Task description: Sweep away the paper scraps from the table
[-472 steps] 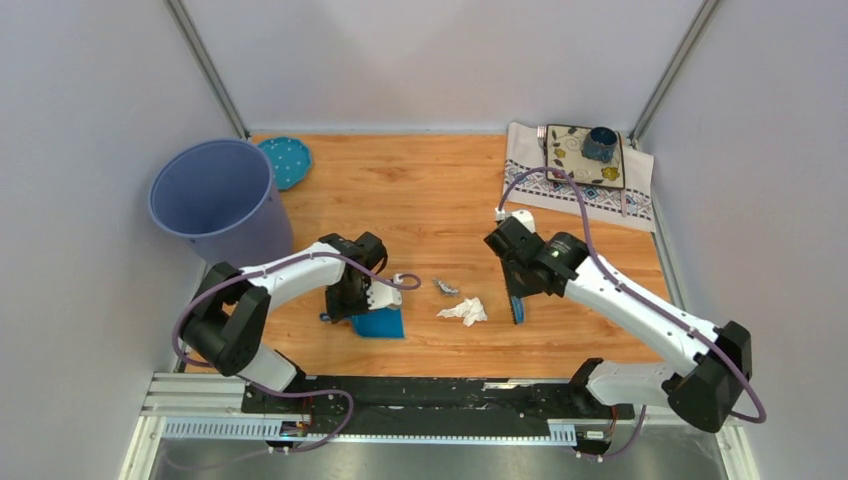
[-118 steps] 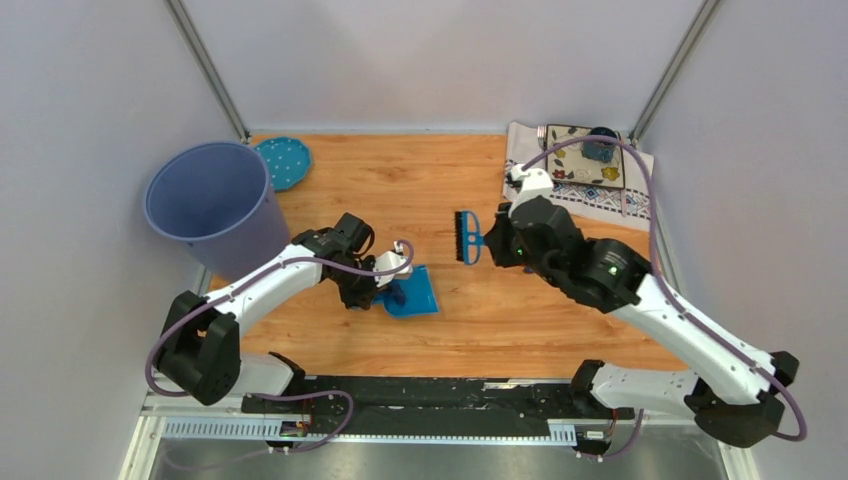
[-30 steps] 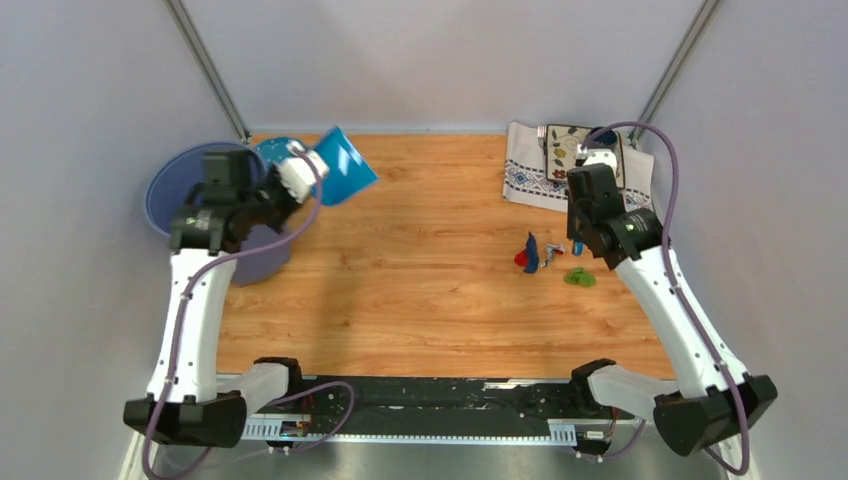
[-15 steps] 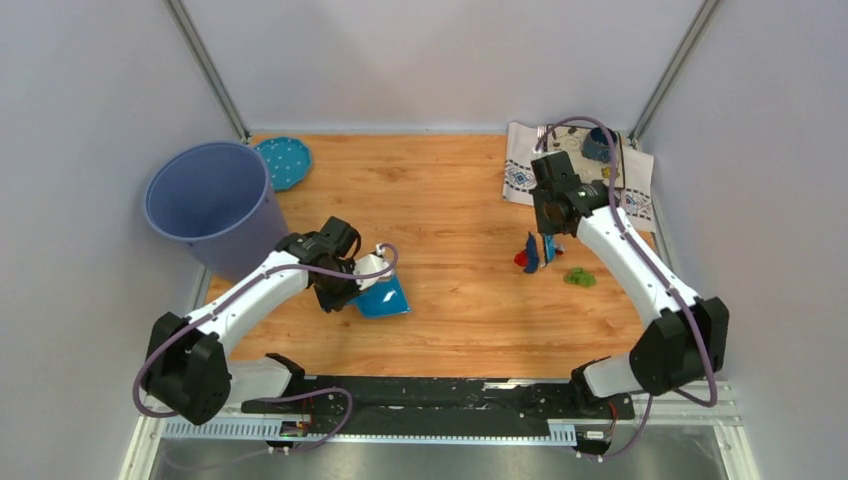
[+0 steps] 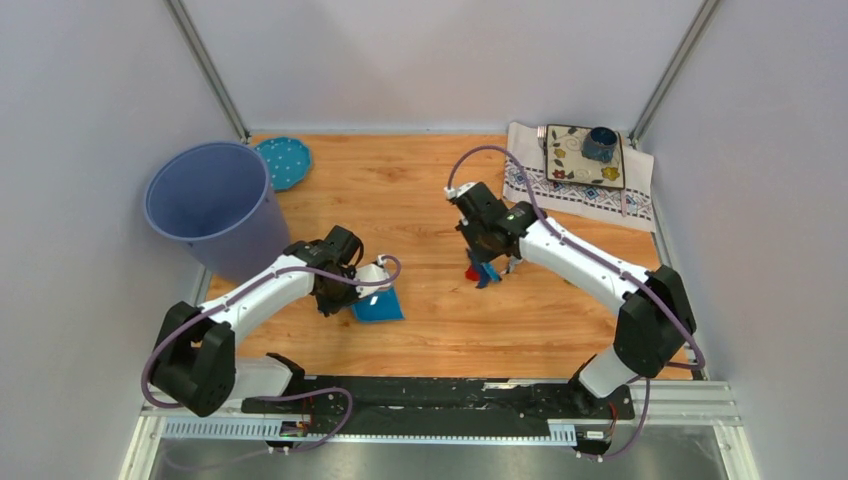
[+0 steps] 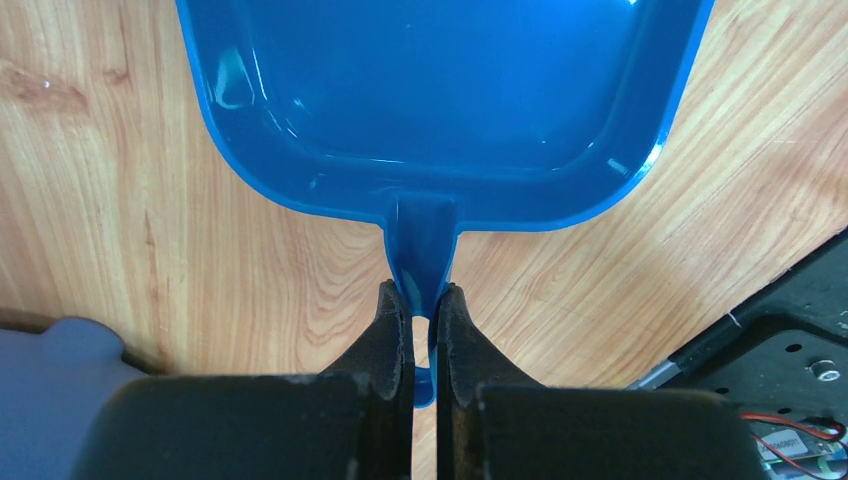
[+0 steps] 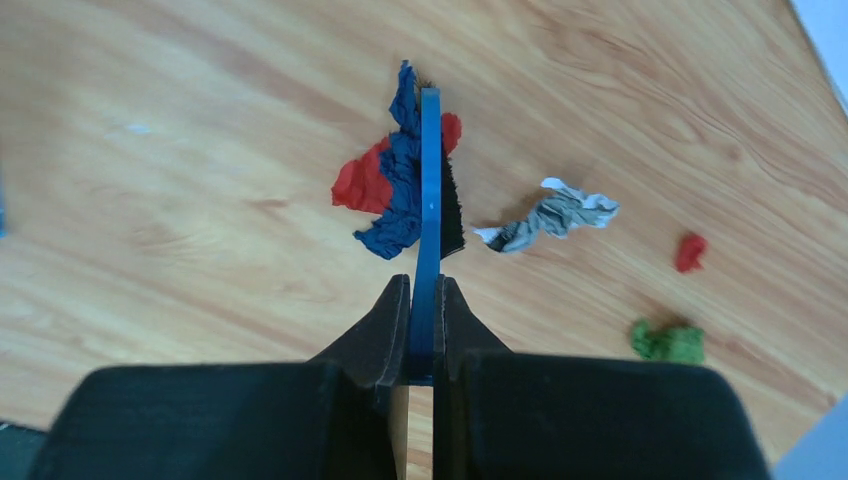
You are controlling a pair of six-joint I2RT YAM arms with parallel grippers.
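Note:
My left gripper [image 5: 352, 290] is shut on the handle of a blue dustpan [image 5: 380, 306], which lies flat on the table [image 5: 420, 200]. The left wrist view shows the pan [image 6: 440, 90] empty. My right gripper [image 5: 487, 252] is shut on a blue brush [image 7: 428, 180], seen in the right wrist view [image 7: 421, 285]. The brush bristles rest against a dark blue scrap [image 7: 400, 195] and a red scrap [image 7: 352, 183], right of the dustpan [image 5: 473, 272]. A white-grey scrap [image 7: 555, 215], a small red scrap [image 7: 690, 250] and a green scrap [image 7: 668, 340] lie right of the brush.
A tall blue bin [image 5: 210, 205] stands at the left, a teal dotted plate [image 5: 285, 160] behind it. A patterned cloth [image 5: 575, 192] with a tray and a blue cup [image 5: 601, 143] lies back right. A black rail [image 5: 430, 395] runs along the front.
My right gripper has swept the brush left, pushing the red and dark blue scraps toward the dustpan. The left arm brought the dustpan down from the bin to the table.

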